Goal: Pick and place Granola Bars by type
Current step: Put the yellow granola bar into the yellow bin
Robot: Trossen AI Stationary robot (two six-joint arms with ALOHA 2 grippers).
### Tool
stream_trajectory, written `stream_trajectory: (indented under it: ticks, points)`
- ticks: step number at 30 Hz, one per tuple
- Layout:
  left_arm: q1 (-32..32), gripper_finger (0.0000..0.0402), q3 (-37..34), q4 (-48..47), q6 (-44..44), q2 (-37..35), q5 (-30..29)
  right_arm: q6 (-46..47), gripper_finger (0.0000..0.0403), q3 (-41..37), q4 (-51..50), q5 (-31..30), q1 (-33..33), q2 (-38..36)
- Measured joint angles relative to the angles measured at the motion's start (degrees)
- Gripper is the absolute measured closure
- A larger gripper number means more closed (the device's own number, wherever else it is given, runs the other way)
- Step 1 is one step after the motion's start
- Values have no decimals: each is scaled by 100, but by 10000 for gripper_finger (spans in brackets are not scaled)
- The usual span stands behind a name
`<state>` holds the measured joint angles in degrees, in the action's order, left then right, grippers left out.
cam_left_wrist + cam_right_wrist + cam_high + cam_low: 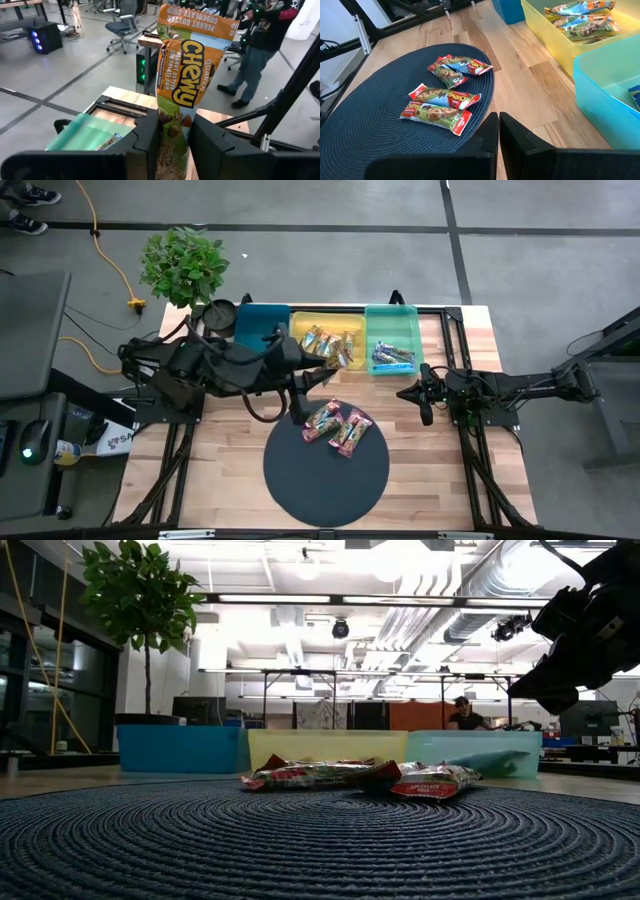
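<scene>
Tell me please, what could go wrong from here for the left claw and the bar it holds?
The left claw pinches the orange-green bar only at its lower end, so the bar might slip or swing. Released too early, it may miss the yellow tray and land among the red bars on the mat.

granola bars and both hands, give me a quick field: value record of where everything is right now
left hand: shut on orange-green bar, lifted
right hand: shut, empty, waiting at the table's right side
mat: four pink-red bars on its far part
yellow tray: orange-green bars inside
teal tray: blue bars inside
blue tray: no bars visible
</scene>
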<state>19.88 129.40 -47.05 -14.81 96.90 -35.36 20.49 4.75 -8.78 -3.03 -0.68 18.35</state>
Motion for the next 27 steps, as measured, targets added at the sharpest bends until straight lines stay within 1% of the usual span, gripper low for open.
stream_trajectory:
  ticks: [2, 7, 12, 20, 22, 27]
  points:
    - [-24, 310, 0, -4, 2, 0, -6, 0, 402, 0, 0, 0, 0, 0]
    - [-315, 310, 0, 6, -25, 0, 124, 0, 402, 0, 0, 1, -1, 0]
    - [-852, 310, -2, 67, -21, 0, 706, 0, 402, 0, 0, 0, -1, 0]
    - [-1806, 310, -2, 68, 3, 0, 1220, 0, 402, 0, 0, 0, -1, 0]
    - [-2063, 310, -2, 68, 124, 0, 1361, 0, 402, 0, 0, 0, -1, 0]
    - [-2823, 310, -2, 156, 567, 0, 2109, 0, 402, 0, 0, 0, 0, 0]
